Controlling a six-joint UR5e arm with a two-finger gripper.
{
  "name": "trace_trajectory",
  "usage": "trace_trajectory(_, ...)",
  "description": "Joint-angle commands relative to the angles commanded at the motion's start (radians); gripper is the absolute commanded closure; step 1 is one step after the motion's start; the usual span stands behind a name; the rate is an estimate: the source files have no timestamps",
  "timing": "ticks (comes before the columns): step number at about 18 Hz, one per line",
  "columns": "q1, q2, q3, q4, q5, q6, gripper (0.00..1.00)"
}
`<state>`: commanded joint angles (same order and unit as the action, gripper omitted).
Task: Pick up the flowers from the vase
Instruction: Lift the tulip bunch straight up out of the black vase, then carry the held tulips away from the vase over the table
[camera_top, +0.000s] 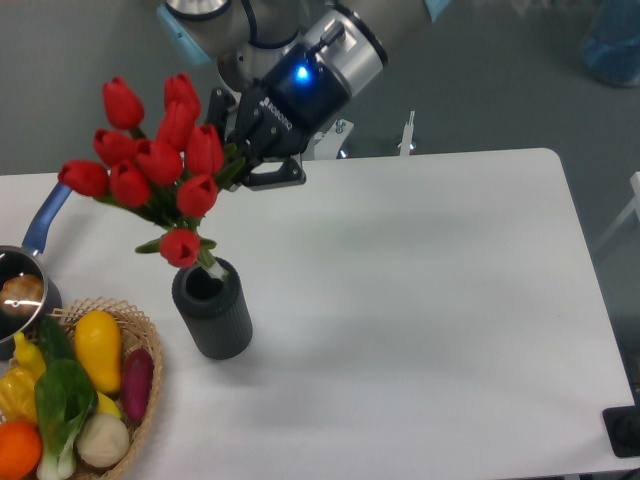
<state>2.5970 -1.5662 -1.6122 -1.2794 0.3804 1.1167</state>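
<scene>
We see the flowers (153, 170) clamped at their stems in the gripper (240, 150), the red buds fanned out above the vase (212, 309) and one stem tip reaching its mouth. The arm slants down from above the vase, a blue light glowing on its wrist; the gripper's lettering is too small to read

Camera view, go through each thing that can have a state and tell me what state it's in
pincer: shut on the flowers' stems
flowers: gripped, tilted, lifted, stem ends at the vase mouth
vase: upright on the table
saucepan: upright, something inside
wicker basket: filled with vegetables
</scene>
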Motion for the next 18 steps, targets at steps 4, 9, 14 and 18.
trace_trajectory(4, 0.041, -0.006, 0.0, 0.047, 0.038, 0.017, 1.0)
trace_trajectory(9, 0.057, -0.055, 0.002, 0.089, 0.253, 0.119, 1.0)
trace_trajectory(14, 0.071, -0.097, 0.003, 0.081, 0.484, 0.268, 1.0)
trace_trajectory(18, 0.064, -0.142, 0.031, 0.077, 0.635, 0.327, 1.0)
